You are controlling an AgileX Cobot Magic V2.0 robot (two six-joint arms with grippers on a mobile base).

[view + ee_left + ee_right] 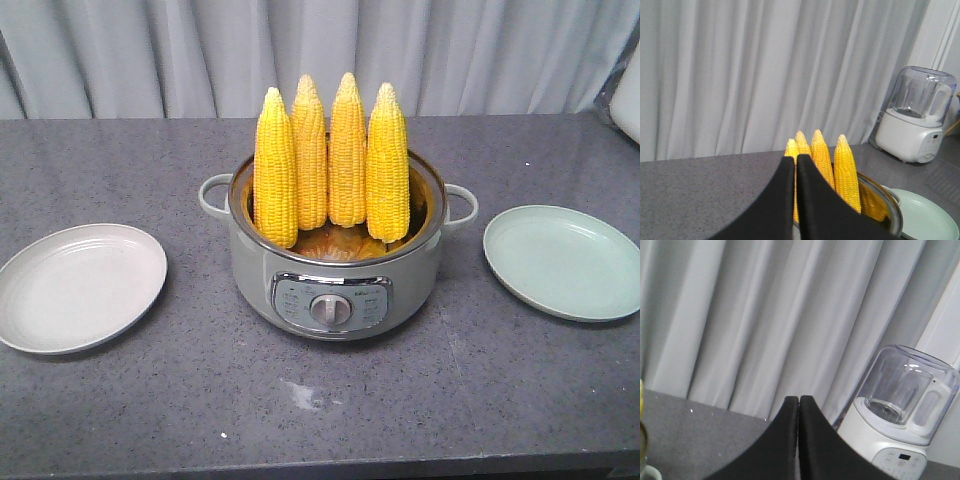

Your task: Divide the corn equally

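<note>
Several yellow corn cobs (330,160) stand upright, tips up, in a grey-green electric pot (336,288) at the table's middle. A grey plate (78,286) lies to its left and a pale green plate (562,261) to its right, both bare. In the left wrist view my left gripper (795,159) is shut with nothing in it, held short of the corn (846,170), which rises behind its black fingers. My right gripper (798,399) is shut and holds nothing; it faces the curtain. Neither gripper shows in the front view.
A white blender (900,420) with a clear jug stands at the table's far right by the curtain. The pot has side handles (460,205) and a front dial (331,309). A small pale smear (305,395) marks the dark tabletop in front of the pot.
</note>
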